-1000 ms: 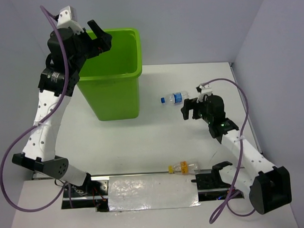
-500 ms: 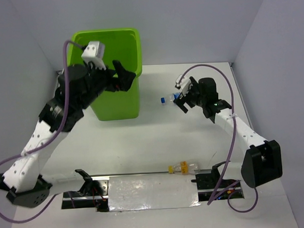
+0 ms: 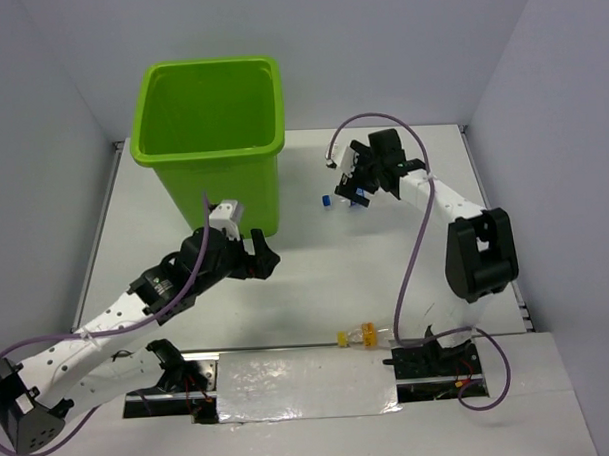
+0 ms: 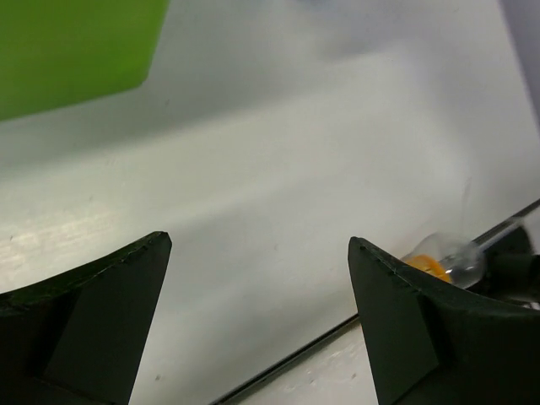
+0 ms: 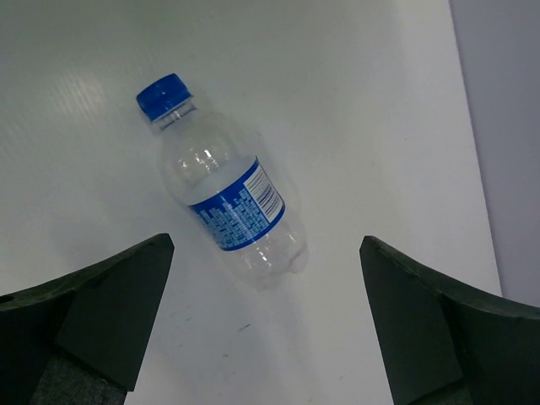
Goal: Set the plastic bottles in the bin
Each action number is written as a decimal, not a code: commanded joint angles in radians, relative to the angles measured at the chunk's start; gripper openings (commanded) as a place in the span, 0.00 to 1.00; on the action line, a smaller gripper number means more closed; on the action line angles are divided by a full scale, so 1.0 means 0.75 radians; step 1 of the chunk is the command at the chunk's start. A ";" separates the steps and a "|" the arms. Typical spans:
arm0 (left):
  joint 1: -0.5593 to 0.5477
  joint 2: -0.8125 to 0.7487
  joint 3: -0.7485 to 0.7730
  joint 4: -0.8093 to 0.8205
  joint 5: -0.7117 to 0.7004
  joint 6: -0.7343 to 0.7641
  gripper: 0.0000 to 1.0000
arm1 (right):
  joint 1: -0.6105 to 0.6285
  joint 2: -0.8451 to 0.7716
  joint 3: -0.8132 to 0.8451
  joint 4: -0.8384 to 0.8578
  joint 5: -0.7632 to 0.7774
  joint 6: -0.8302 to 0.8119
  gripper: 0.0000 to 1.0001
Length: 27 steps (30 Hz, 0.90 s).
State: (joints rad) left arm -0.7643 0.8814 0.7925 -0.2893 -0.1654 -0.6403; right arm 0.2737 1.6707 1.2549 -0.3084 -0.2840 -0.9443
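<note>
The lime-green bin stands at the back left; its corner shows in the left wrist view. A clear bottle with a blue label and blue cap lies on the table, below the open jaws of my right gripper. From the top its cap shows beside my right gripper. A clear bottle with a yellow label lies at the near edge and also shows in the left wrist view. My left gripper is open and empty, low in front of the bin.
A silvery strip runs along the near edge between the arm bases. Grey walls close in the table on the left, back and right. The right arm's purple cable loops above the table.
My left arm has swung from above the bin down in front of it. My right arm has reached back and left, over the blue-label bottle.
</note>
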 commanded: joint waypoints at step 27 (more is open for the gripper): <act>-0.008 -0.232 -0.271 -0.058 -0.242 -0.122 0.99 | 0.087 0.454 0.321 -0.133 0.285 0.036 0.76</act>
State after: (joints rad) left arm -0.7658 0.7097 0.5823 -0.3443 -0.3214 -0.7368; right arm 0.3279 2.0750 1.5063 -0.4469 -0.0650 -0.9459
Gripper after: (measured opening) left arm 0.994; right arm 0.787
